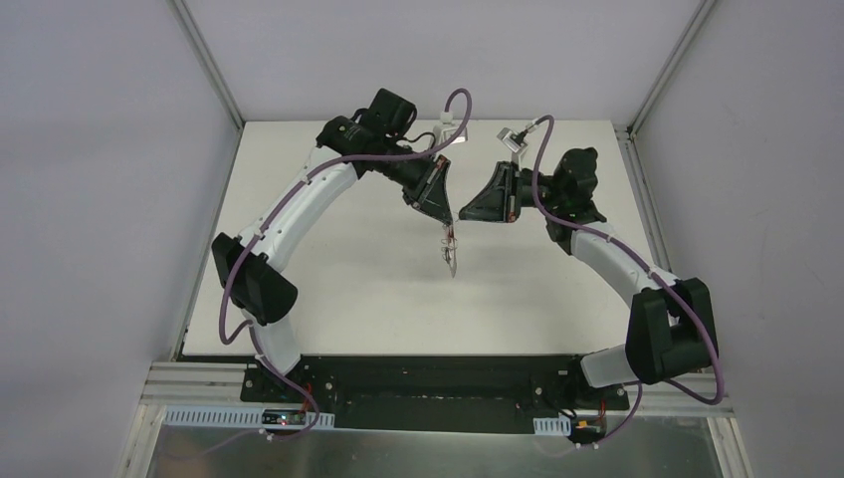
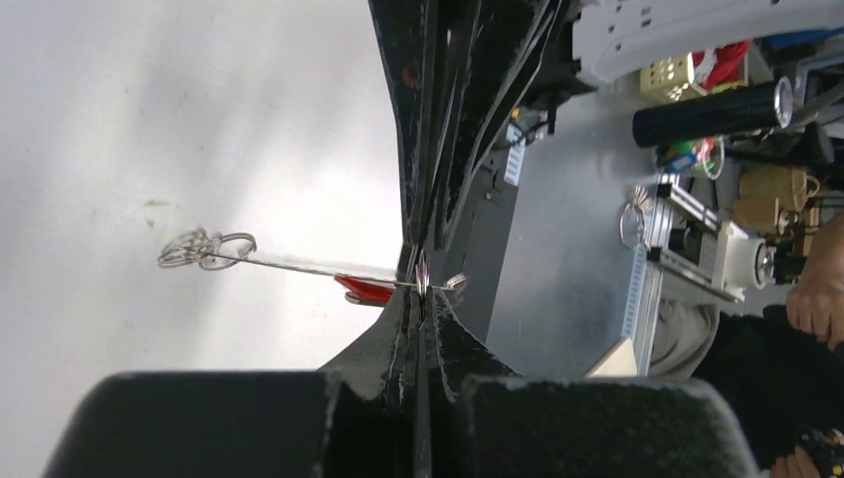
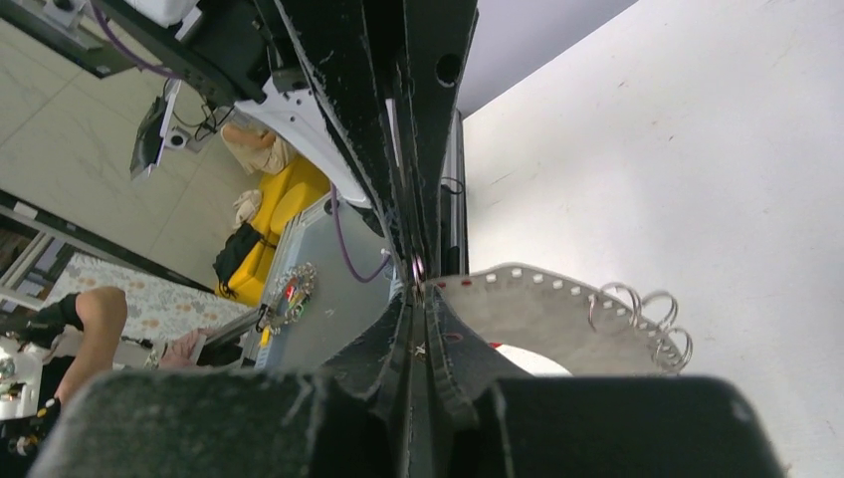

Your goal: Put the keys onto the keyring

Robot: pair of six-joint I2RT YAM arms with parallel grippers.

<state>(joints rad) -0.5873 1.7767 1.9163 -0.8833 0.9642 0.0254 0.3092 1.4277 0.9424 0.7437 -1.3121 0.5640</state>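
Note:
The keyring is a thin grey band that hangs above the table's middle. My left gripper is shut on its upper end. In the left wrist view the keyring runs edge-on from the closed left gripper to its silver wire loops. A red-headed key sits against the band beside the tips. My right gripper points in from the right. In the right wrist view its jaws stand almost together, with a small silver ring at the tips. The keyring and its loops spread out behind them.
The white table is bounded by metal rails at the back corners and a black base bar along the near edge. Beyond the near edge, the wrist views show a metal bench with clutter, a black cylinder and a person's hand.

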